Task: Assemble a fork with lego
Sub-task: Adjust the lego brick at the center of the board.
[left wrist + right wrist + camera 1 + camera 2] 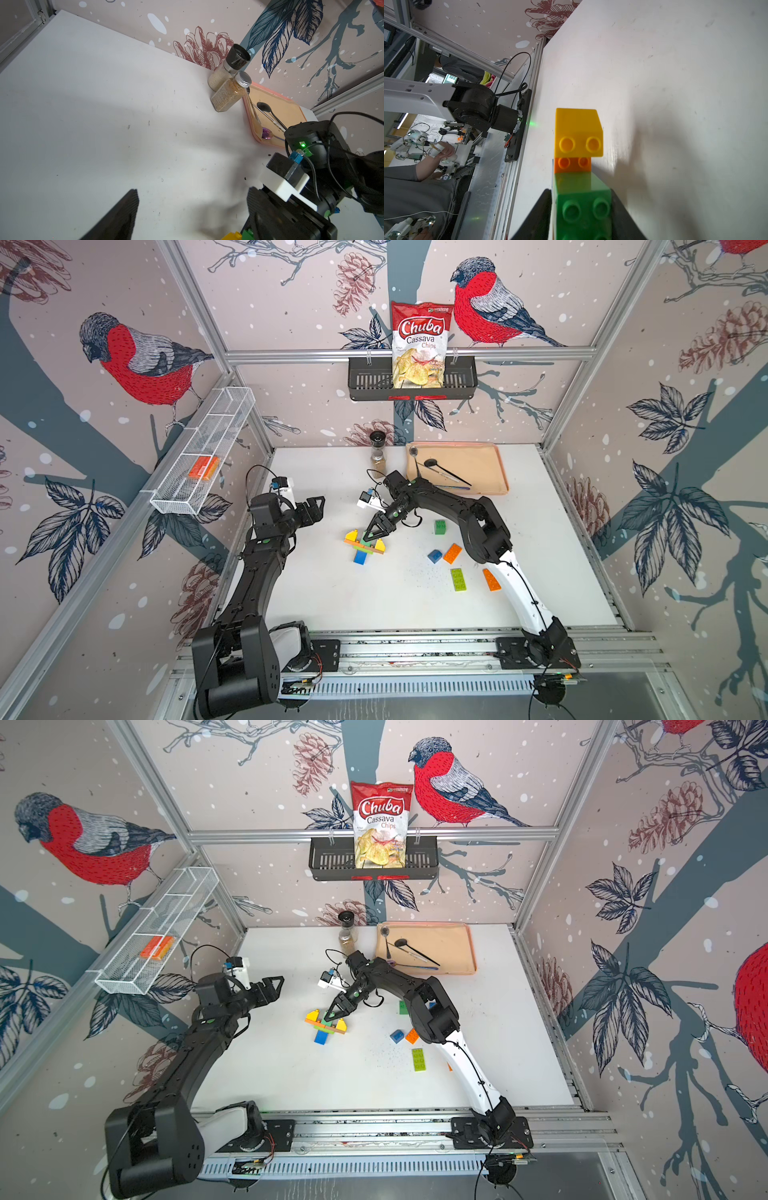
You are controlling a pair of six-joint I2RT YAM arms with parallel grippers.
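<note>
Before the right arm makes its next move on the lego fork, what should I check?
1. Is the left gripper open and empty: ok.
2. Do the right gripper fingers flank the green brick on both sides: ok.
3. Firm grip on that brick: cannot tell.
4. Is the green brick fully seated on the orange bar: cannot tell.
5. Does the yellow brick sit at the bar's end: ok.
6. Is the lime green brick loose on the table, untouched: ok.
</note>
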